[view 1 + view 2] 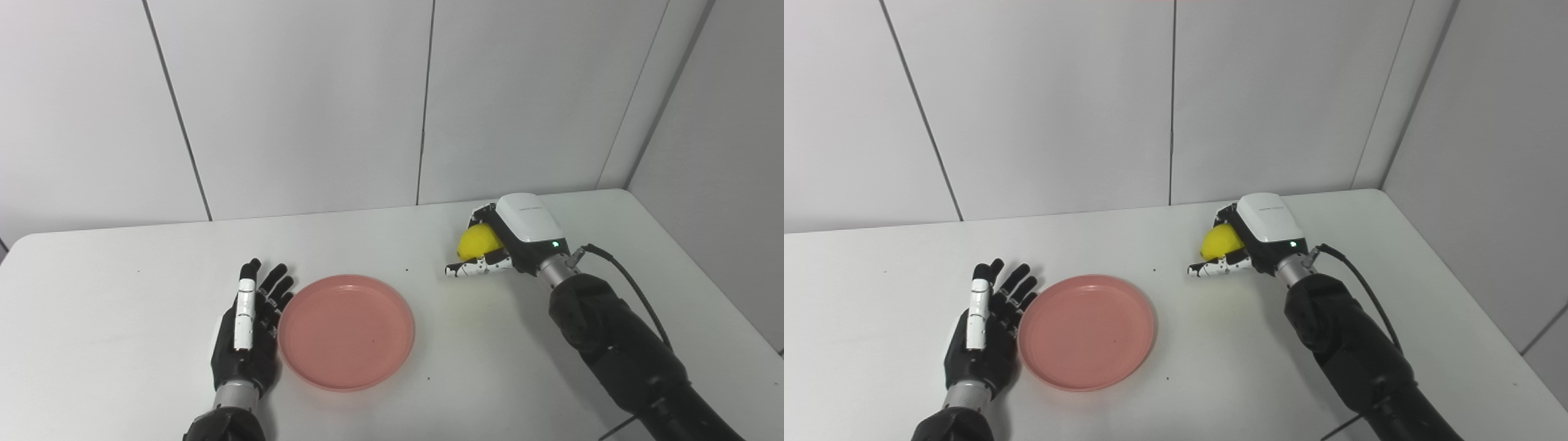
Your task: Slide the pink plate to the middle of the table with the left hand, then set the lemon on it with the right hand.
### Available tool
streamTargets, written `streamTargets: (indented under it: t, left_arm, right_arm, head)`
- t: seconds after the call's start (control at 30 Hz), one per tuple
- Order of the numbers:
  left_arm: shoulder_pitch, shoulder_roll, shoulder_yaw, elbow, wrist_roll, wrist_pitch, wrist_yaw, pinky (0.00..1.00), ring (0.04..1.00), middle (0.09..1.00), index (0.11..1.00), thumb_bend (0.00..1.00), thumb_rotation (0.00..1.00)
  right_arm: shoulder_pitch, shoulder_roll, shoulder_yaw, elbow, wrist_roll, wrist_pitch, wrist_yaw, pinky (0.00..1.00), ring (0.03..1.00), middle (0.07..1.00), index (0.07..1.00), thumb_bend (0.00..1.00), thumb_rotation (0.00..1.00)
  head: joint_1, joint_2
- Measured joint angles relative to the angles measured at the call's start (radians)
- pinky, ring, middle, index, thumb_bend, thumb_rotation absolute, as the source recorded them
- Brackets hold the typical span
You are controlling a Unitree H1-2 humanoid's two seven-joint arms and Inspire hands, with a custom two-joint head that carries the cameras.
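The pink plate (346, 331) lies flat on the white table (122, 294), near its middle and toward the front. My left hand (250, 327) rests open, fingers straight and apart, with its edge against the plate's left rim. The yellow lemon (479, 241) sits at the back right of the table. My right hand (508, 236) is curled around it, fingers behind and over it and the thumb (474, 268) stretched out in front. The hand hides much of the lemon. The same scene shows in the right eye view, with the plate (1086, 331) and lemon (1220, 241).
White wall panels stand behind the table and along its right side. A black cable (631, 288) runs from the right wrist along the forearm. The table's right edge is close to the right arm.
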Motion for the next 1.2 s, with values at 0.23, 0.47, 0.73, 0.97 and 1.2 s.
streamTargets:
  t: [0.23,0.47,0.73,0.97,1.2]
  left_arm:
    - [0.0,-0.001,-0.006,0.001,0.006,0.0,0.013,0.89,0.853,0.822,0.915,0.71,0.72]
    - [-0.001,-0.002,-0.016,0.002,0.006,-0.001,0.019,0.89,0.857,0.824,0.917,0.72,0.71]
    - [-0.001,-0.003,-0.026,0.003,0.01,-0.004,0.027,0.89,0.861,0.834,0.92,0.72,0.72]
    - [-0.001,-0.004,-0.032,0.008,0.021,-0.014,0.031,0.9,0.856,0.832,0.917,0.73,0.71]
    - [-0.002,-0.005,-0.038,0.019,0.027,-0.034,0.043,0.9,0.853,0.822,0.911,0.72,0.7]
  right_arm:
    - [-0.024,0.03,0.021,-0.016,-0.015,0.0,0.025,0.16,0.218,0.282,0.326,0.61,0.53]
    - [-0.064,0.048,0.032,-0.037,-0.016,0.0,0.06,0.18,0.236,0.297,0.333,0.61,0.56]
    - [-0.088,0.072,0.038,-0.063,-0.016,0.0,0.101,0.19,0.244,0.312,0.345,0.61,0.55]
    - [-0.091,0.099,0.041,-0.073,0.0,-0.002,0.115,0.21,0.258,0.322,0.359,0.6,0.52]
    - [-0.1,0.111,0.07,-0.095,0.004,-0.034,0.125,0.23,0.276,0.339,0.394,0.62,0.55]
  head:
    - [0.032,-0.003]
    - [0.041,0.0]
    - [0.06,0.002]
    - [0.081,0.005]
    - [0.098,0.006]
